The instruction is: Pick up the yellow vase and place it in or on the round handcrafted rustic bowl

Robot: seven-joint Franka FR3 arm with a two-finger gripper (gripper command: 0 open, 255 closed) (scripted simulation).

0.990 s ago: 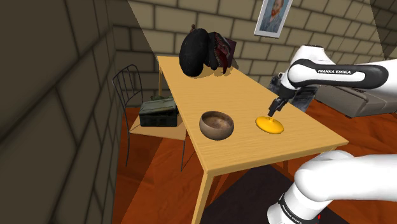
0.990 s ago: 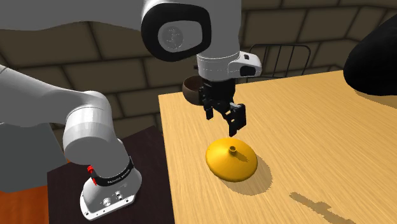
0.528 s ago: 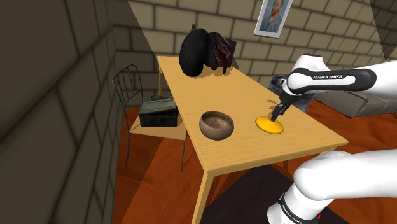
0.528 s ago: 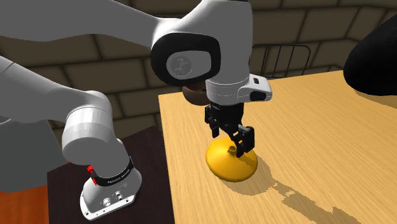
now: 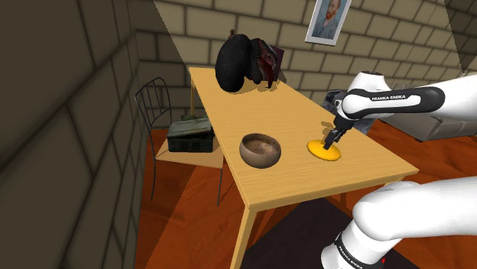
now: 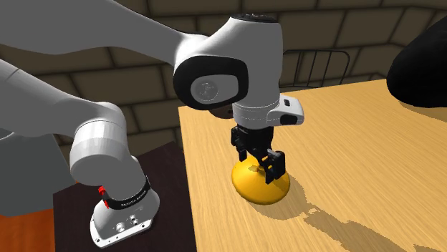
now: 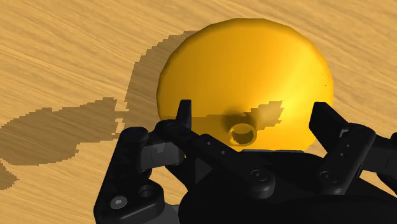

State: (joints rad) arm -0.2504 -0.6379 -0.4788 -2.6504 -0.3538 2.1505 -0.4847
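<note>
A: Down came the gripper (image 6: 263, 166) since the earlier frame, onto the yellow vase (image 6: 258, 189).
B: Was it gripped?
A: No. The fingers (image 7: 330, 121) stood apart, empty, either side of its short upright neck, directly below the gripper. It sat on the table (image 5: 229, 99), right of the bowl (image 5: 261, 149) in the shoulder view.

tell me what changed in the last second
The gripper came down from above the yellow vase to its top, and its open fingers now straddle the small neck without touching it. Nothing has been taken hold of. The vase, the brown bowl and the dark things at the table's far end stayed where they were.
</note>
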